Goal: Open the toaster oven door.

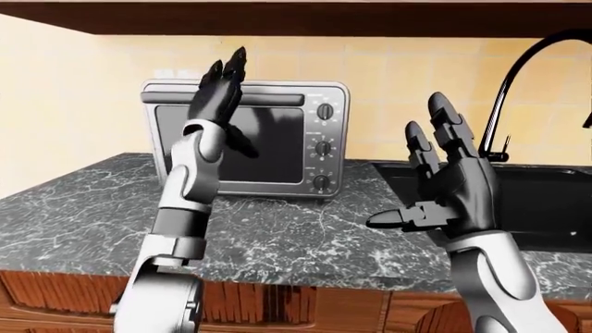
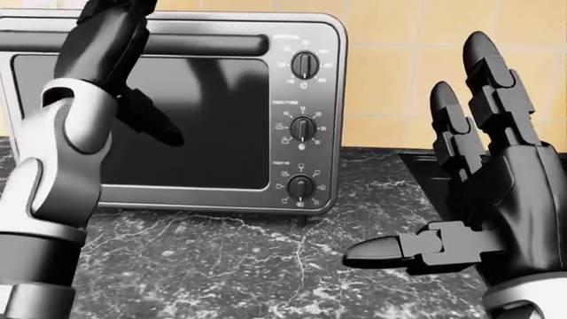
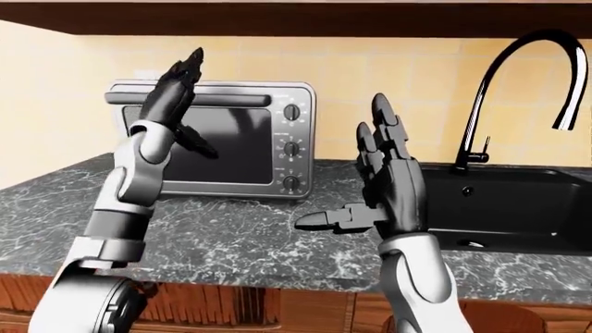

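Note:
The silver toaster oven (image 2: 221, 119) stands on the counter with its dark glass door shut. A bar handle (image 2: 199, 44) runs along the door's top, and three knobs (image 2: 303, 127) line its right side. My left hand (image 1: 225, 90) is raised in front of the door's upper left, near the handle. Its fingers point up and its thumb (image 2: 155, 123) slants down across the glass, open and holding nothing. Whether it touches the handle I cannot tell. My right hand (image 2: 434, 173) hovers open to the right of the oven, palm turned left and thumb (image 2: 381, 251) sticking out.
The marble counter (image 1: 277, 229) runs under the oven. A black sink (image 3: 518, 201) with a tall curved faucet (image 3: 500, 76) lies to the right. A dark cabinet underside (image 1: 296, 17) hangs above, and a tiled wall is behind.

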Motion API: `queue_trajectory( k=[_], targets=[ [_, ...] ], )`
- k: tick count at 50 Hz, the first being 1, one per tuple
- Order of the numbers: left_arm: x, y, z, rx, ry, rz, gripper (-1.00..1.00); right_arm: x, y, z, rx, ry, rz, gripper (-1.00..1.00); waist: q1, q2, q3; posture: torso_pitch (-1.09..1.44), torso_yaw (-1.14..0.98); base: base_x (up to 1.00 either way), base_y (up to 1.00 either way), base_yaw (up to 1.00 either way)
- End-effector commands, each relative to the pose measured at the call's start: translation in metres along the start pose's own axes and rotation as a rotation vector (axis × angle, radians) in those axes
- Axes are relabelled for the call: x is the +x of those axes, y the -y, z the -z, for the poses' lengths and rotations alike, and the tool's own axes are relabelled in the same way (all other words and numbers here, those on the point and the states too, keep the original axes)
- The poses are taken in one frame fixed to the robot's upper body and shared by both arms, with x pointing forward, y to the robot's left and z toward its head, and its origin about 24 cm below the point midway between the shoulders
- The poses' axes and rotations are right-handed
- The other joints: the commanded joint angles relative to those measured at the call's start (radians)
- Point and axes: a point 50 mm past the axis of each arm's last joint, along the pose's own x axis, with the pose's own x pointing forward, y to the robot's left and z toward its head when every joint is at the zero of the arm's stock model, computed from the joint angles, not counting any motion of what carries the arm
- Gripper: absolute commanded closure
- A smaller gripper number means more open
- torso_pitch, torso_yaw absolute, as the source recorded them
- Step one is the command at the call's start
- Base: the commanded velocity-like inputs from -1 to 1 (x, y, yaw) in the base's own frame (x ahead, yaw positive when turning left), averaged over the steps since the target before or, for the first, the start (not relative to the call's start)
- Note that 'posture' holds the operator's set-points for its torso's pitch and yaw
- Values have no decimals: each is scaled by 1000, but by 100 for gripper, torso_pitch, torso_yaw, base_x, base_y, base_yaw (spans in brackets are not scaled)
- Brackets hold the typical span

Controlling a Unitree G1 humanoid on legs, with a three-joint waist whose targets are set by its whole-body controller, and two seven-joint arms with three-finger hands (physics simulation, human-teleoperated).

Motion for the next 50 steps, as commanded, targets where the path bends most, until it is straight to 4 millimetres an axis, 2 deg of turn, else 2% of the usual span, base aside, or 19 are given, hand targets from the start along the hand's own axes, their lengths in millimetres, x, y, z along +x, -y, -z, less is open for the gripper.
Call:
queue_trajectory(
  k=[1, 6, 17, 30, 39, 50],
  targets=[
    [6, -19, -14, 55, 70, -87, -100, 1, -2, -10, -6, 61, -9, -100, -1, 2, 3, -68, 0, 0, 0, 0],
    [9, -10, -11, 177, 74, -75, -100, 1, -1, -9, -5, 62, -7, -100, -6, 3, 2, -68, 0, 0, 0, 0],
    [17, 10, 0, 201, 22, 71, -100, 0, -2, -9, -4, 63, -7, -100, -12, 3, 0, -68, 0, 0, 0, 0],
    [27, 14, 8, 321, -11, 104, -100, 3, -1, -9, -4, 66, -10, -100, -16, 1, -4, -68, 0, 0, 0, 0],
    [24, 24, 12, 424, -3, 140, -100, 4, 2, -4, -2, 64, -7, -100, -21, 1, -5, -68, 0, 0, 0, 0],
    [23, 29, 11, 418, 0, 152, -100, 3, 2, -3, 0, 64, -3, -100, -22, 1, -8, -68, 0, 0, 0, 0]
  ],
)
